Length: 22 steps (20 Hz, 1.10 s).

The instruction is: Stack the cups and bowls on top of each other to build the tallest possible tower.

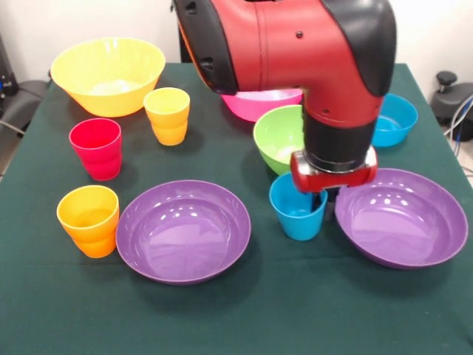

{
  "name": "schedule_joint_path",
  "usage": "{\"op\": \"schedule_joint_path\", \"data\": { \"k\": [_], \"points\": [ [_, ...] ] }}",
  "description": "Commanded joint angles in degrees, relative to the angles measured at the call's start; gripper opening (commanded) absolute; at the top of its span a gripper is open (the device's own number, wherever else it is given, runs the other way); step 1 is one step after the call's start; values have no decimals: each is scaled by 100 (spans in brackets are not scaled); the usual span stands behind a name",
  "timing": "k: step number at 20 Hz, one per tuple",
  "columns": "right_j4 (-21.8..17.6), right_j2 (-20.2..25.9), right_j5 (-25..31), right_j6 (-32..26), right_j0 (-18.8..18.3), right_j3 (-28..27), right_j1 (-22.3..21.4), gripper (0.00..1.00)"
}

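Observation:
My gripper (325,198) hangs low at the right rim of the blue cup (297,208), astride it, with one finger inside the cup; its tips are hidden by the cup and the red wrist. The lime green bowl (277,137) sits just behind the cup, partly covered by the arm. The pink bowl (259,103) and the small blue bowl (395,118) lie farther back. On the left stand the red cup (96,148), yellow cup (167,115), orange cup (89,220), large yellow bowl (107,74) and a second purple bowl (183,231). Every piece rests alone on the cloth; no tower shows.
The dark green tablecloth (244,318) covers the whole table. The thick red and black arm (295,44) fills the upper middle and hides part of the pink and green bowls. Dark equipment shows beyond the table's left and right edges.

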Motion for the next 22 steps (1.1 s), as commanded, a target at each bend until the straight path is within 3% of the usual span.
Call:
{"op": "schedule_joint_path", "data": {
  "k": [1,9,16,22],
  "points": [
    [162,34,64,880,384,-661,636,0],
    [428,-221,109,1191,612,-617,655,0],
    [230,-341,177,381,370,-385,381,0],
    [15,-351,35,-96,215,-406,397,0]
  ]
}}
